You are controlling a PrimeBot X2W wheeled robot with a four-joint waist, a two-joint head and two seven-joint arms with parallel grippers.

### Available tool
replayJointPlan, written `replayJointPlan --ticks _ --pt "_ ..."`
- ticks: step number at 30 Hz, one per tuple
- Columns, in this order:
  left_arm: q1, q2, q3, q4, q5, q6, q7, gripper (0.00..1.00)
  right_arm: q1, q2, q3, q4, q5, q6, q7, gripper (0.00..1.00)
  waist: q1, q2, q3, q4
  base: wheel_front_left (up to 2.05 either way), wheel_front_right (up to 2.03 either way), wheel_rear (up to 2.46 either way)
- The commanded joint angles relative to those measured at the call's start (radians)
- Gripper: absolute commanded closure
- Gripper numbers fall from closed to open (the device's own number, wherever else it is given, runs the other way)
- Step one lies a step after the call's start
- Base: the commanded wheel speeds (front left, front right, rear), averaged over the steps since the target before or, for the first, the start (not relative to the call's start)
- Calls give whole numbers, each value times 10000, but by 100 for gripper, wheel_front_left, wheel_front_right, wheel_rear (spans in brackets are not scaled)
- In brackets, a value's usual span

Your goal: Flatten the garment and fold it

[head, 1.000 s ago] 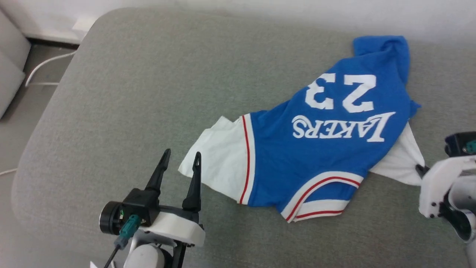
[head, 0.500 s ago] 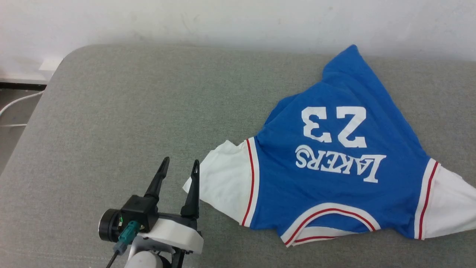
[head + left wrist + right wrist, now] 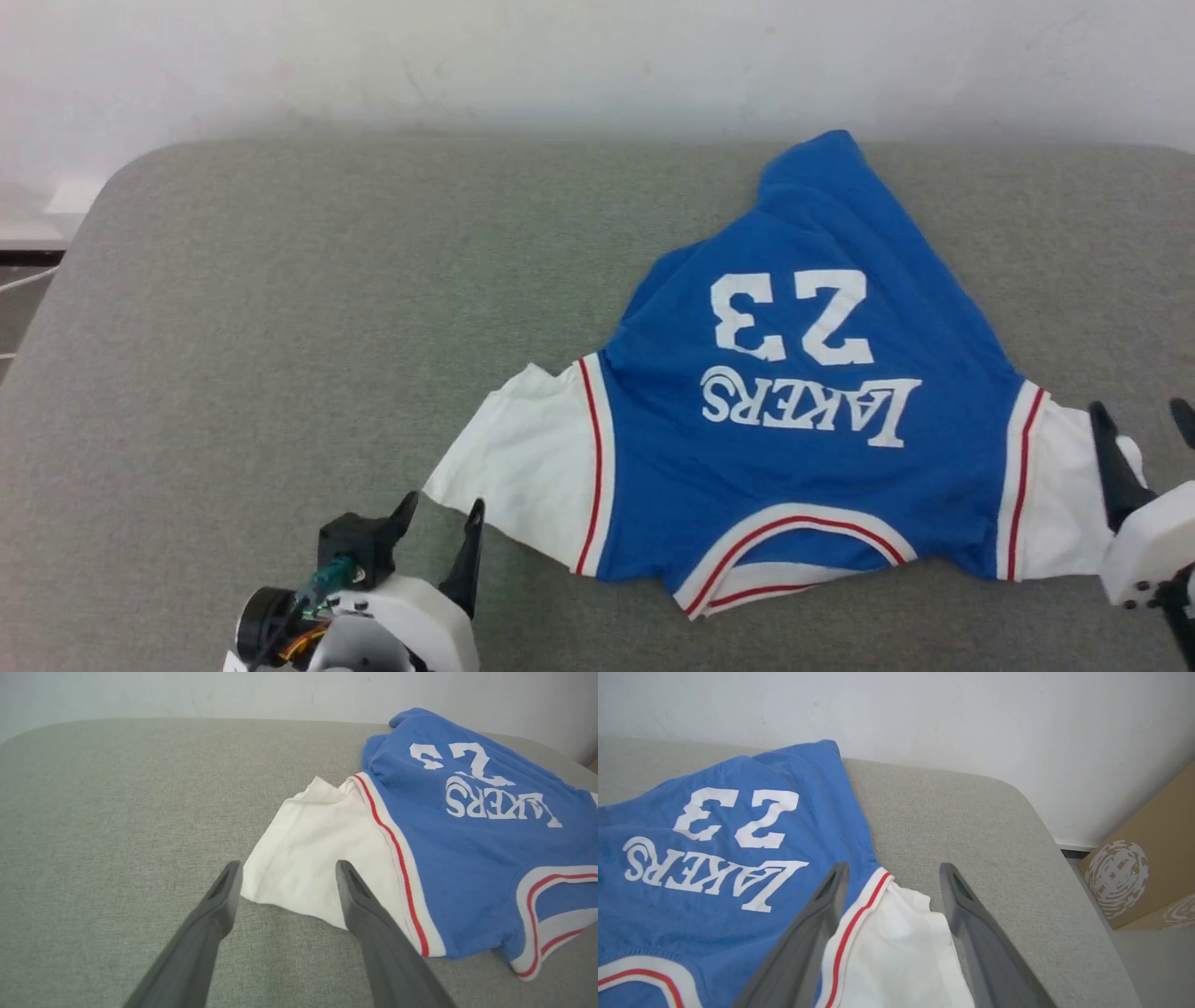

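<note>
Grey cushion (image 3: 280,280) carries the jersey (image 3: 794,467); my left gripper (image 3: 444,504) and right gripper (image 3: 1137,408) gape open, one at each sleeve.

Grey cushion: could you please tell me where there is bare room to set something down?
The broadest bare stretch of the grey cushion is on the robot's left, bordered by the wall, the cushion's rounded edge and the jersey. A narrower patch lies right of the jersey's blue tip. Crowded: the sleeves, at the left gripper and right gripper.

Garment (image 3: 794,467): royal blue, white "LAKERS 23" print, white sleeves, white-and-red striped trim. Cushion (image 3: 280,327): plain grey. Wall (image 3: 560,56): white.
</note>
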Motion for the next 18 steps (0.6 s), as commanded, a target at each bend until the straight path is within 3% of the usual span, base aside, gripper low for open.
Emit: replayJointPlan --ticks 1,8,18 --pt "-160 128 124 78 -149 107 563 0 275 355 45 -425 -63 -19 -303 0 0 -1 118 -348 0 0 0" --pt "-645 731 348 365 77 619 2430 0 1077 1479 332 -1611 -166 -19 -854 0 0 -1 536 -1030 0 0 0" --pt "-1139 1224 392 1263 208 829 3516 0 1091 1787 412 -1293 -57 -19 -1049 0 0 -1 1157 -1637 0 0 0"
